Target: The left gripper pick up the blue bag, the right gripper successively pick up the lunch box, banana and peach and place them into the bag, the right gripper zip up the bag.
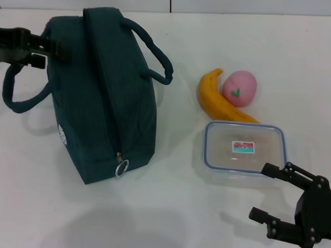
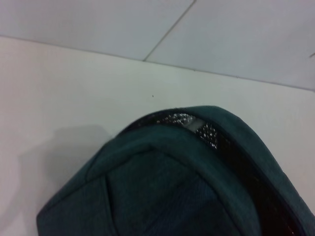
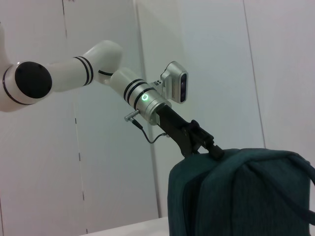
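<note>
Bag (image 1: pixel 104 94) in left gripper (image 1: pixel 48 50)

bags: 1 (image 1: pixel 106 95) | lunch boxes: 1 (image 1: pixel 244 153) | bananas: 1 (image 1: pixel 214 98) | peaches: 1 (image 1: pixel 240 88) | hands: 2 (image 1: pixel 48 49) (image 1: pixel 269 193)

Plain white table (image 1: pixel 168 211) with a dark teal bag (image 1: pixel 106 100) sitting on its left half, and off to the right a banana (image 1: pixel 218 98), a pink peach (image 1: pixel 240 88) tucked against it, plus a clear blue-rimmed lunch box (image 1: pixel 245 153) just in front.
</note>
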You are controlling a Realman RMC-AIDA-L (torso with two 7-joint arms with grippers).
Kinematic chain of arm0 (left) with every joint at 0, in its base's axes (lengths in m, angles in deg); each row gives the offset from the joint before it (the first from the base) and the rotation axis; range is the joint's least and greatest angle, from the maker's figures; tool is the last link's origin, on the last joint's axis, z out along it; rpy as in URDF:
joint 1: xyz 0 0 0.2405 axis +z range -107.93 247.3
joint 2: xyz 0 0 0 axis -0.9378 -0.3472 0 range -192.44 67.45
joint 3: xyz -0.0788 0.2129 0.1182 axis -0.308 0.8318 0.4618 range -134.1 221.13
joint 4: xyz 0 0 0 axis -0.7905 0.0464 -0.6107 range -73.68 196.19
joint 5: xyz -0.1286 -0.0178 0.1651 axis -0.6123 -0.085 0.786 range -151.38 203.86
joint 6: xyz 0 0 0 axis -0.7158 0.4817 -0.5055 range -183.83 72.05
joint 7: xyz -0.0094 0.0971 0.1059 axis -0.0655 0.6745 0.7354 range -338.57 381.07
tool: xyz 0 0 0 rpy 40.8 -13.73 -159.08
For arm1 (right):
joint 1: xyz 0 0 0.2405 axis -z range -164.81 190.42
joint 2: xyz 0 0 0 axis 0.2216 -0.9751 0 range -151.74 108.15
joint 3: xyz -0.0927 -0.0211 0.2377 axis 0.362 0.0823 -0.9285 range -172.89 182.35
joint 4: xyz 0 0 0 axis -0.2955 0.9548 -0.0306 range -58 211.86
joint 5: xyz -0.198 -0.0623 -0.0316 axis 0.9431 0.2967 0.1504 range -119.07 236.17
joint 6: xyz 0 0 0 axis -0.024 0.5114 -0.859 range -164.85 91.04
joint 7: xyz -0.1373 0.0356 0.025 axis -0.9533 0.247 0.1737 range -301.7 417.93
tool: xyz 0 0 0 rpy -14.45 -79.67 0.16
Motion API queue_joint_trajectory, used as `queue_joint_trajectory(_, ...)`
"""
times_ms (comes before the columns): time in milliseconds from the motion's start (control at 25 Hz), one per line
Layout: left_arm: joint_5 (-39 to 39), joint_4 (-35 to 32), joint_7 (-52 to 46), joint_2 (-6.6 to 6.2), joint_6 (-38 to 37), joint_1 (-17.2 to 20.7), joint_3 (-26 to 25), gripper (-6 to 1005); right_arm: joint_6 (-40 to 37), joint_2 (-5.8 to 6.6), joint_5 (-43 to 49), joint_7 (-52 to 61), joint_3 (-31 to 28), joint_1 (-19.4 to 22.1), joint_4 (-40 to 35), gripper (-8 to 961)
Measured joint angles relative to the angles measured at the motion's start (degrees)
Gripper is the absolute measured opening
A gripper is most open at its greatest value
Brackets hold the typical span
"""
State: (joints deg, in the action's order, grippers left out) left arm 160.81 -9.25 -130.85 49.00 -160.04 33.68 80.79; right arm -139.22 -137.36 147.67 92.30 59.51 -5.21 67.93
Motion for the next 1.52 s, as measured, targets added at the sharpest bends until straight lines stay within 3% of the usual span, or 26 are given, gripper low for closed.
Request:
queue_joint_trajectory(160, -0.2, 0.2, -0.4, 0.13, -0.1, -0.3, 1.0, 781, 0.0, 0.0, 0.0, 0.0, -0.2, 0.0, 0.0, 758)
queue_joint_trajectory(720, -5.9, 1.5, 5.2, -1.18, -1.5, -0.9, 3.2, 339, 0.0, 0.0, 0.0, 0.6, 0.0, 0.1, 0.1, 747)
queue_joint_trajectory(920, -6.3, 1.7, 5.9, -1.21, -1.7, -0.7, 3.7, 116, -0.4, 0.0, 0.0, 0.6, -0.3, 0.2, 0.5, 743)
queue_joint_trajectory(1200, -5.9, 1.7, 5.9, -1.1, -1.6, -0.9, 3.8, 49, -1.3, 0.0, -1.6, 1.1, -0.5, 0.0, 2.1, 738)
queue_joint_trajectory(1520, -9.6, 1.7, 5.0, -1.15, -1.8, -0.7, 3.9, 45, -9.4, 0.27, -17.0, 16.2, -0.6, 3.0, 9.1, 731)
